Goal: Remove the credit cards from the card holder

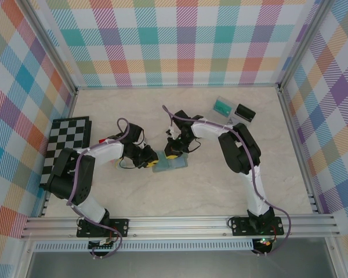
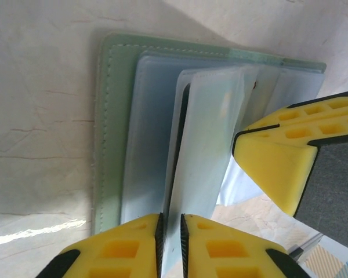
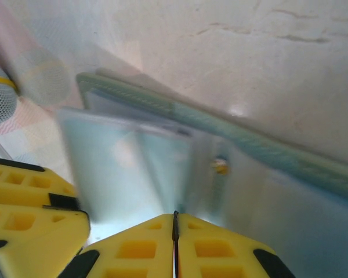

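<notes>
Starting at the jaws, the left gripper (image 2: 171,220) was seen part open around a translucent plastic sleeve (image 2: 209,145), the thin sheet standing between its yellow fingertips (image 2: 133,240). The right gripper (image 3: 175,217) was seen pressed shut, its yellow pads (image 3: 133,249) meeting along a dark line at the lower edge of another sleeve (whether any of that sheet was caught between them could not be told). Both sleeves belonged to the pale green, stitched-edge fabric card holder (image 2: 107,116), which was laid open and flat on the marbled beige table (image 1: 232,174), its sleeves standing up, fanned, from the cover. A thin dark edge was seen between two sleeves in the left wrist view; what it was could not be made out. From above, the card holder was found near the table's middle, with the left gripper at its left end and the right gripper at its far edge, the two close together. A black-and-white chequered board (image 1: 66,147) was laid by the left wall, and a clear plastic tray (image 1: 223,107) was set well apart, toward the far right.
</notes>
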You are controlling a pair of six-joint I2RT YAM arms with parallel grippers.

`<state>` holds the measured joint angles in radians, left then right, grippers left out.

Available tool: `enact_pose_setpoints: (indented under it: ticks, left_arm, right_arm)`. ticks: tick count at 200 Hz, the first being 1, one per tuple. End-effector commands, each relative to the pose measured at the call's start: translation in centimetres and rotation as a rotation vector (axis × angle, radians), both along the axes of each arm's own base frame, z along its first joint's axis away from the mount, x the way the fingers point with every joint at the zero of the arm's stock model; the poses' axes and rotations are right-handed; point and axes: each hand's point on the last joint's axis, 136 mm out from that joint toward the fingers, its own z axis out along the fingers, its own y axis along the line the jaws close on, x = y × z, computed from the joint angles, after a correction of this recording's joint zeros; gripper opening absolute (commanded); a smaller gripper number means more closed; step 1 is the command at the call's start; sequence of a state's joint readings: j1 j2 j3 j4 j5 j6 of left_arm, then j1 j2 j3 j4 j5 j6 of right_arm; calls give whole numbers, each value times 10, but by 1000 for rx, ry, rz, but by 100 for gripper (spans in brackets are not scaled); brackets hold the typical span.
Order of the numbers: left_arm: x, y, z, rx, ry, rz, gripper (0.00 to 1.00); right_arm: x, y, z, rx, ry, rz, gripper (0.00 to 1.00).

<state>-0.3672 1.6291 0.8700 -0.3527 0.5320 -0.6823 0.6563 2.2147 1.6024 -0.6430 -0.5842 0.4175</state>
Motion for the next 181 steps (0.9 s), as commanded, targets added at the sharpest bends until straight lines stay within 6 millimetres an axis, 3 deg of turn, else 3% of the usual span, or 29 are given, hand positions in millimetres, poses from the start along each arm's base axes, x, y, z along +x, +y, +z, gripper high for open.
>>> enact_pose_setpoints:
  ticks: [1, 59, 89, 143, 181]
  left_arm:
    - [7, -14, 21, -64, -76, -42, 20]
    - [8, -14, 19, -54, -69, -52, 20]
    - [4, -1, 4, 38, -15, -27, 27]
    - [7, -14, -1, -7, -6, -19, 30]
    - [9, -10, -12, 32, 18, -4, 28]
  right_arm:
    - [-4, 7, 25, 56, 0, 0, 10]
    - [-5, 3, 21, 30, -3, -4, 11]
    - [1, -9, 14, -52, -47, -24, 15]
    - [-7, -15, -3, -96, -24, 0, 18]
    - [-11, -15, -14, -123, -10, 13, 18]
